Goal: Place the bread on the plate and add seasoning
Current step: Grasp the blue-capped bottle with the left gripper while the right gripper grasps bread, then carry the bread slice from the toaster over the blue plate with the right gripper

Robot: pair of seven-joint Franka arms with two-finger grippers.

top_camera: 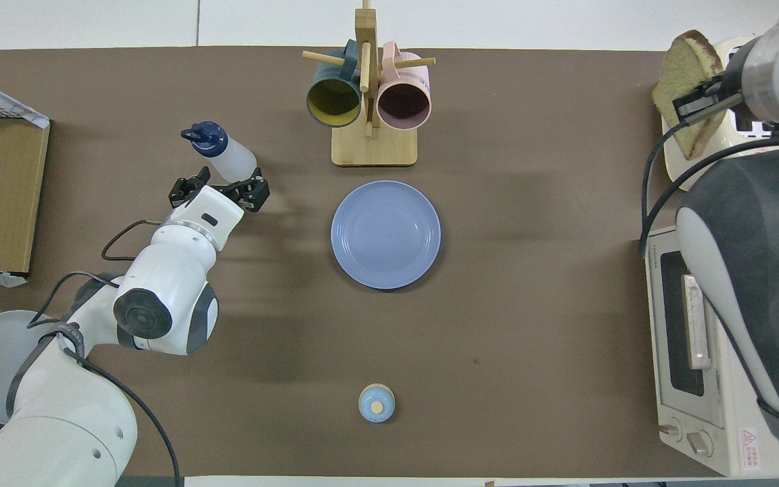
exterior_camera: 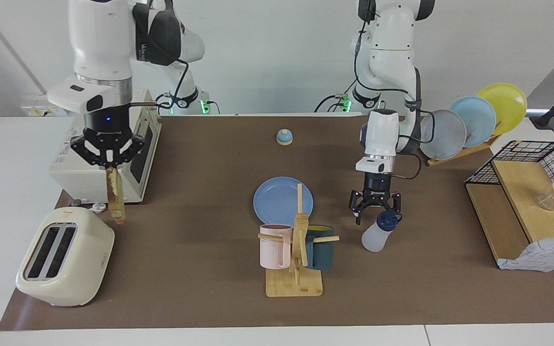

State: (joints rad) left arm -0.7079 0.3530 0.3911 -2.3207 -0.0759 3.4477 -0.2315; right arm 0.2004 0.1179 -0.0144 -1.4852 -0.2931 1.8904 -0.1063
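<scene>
The bread (exterior_camera: 116,196) hangs edge-down in the air from my right gripper (exterior_camera: 108,167), which is shut on its top edge, over the table near the toaster (exterior_camera: 65,257). From overhead the bread (top_camera: 683,84) shows as a tan slice with my right gripper (top_camera: 697,105) on it. The blue plate (exterior_camera: 277,197) (top_camera: 386,233) lies bare mid-table. The seasoning (exterior_camera: 377,235) (top_camera: 226,154), a whitish bottle with a navy cap, stands toward the left arm's end. My left gripper (exterior_camera: 375,215) (top_camera: 217,189) hangs open just over its robot-side, close to the cap, not gripping it.
A wooden mug rack (exterior_camera: 296,254) with a pink and a dark mug stands just farther from the robots than the plate. A toaster oven (exterior_camera: 140,158) is at the right arm's end, a small bell (exterior_camera: 284,137) near the robots, an upright plate rack (exterior_camera: 469,122) and a wooden shelf (exterior_camera: 522,202) at the left arm's end.
</scene>
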